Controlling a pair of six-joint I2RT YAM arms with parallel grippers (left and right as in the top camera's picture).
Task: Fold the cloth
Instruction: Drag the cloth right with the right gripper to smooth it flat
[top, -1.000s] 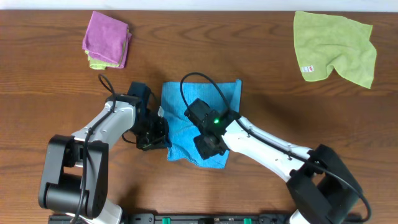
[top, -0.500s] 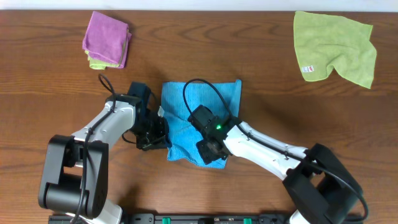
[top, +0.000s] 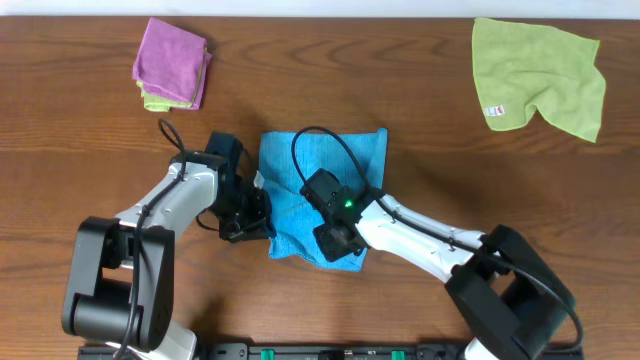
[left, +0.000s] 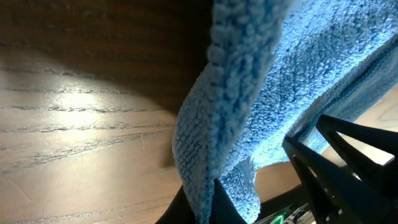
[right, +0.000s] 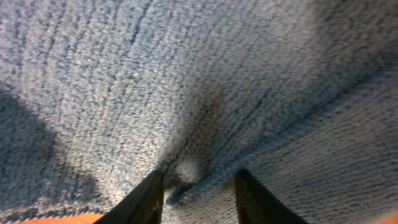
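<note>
Jaws: left gripper (top: 248, 218) clamped on the cloth (top: 283, 175) at its lower-left edge; right gripper (right: 199, 186) astride a bunched ridge, grip not determinable. Cloth: frame centre, on desk (top: 450, 150). Step, judged: securing lower edge. Next: confirm right hold, raise both sides evenly toward upper edge.

Cloth (top: 372, 155) at table (top: 420, 120) centre, folded cloth (top: 172, 62) back-left (tagged cloth (top: 540, 75) back-right)

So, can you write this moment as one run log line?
left end effector: shut on cloth edge, raised off table | right end effector: down on cloth, grip unclear | fold: not finished
</note>
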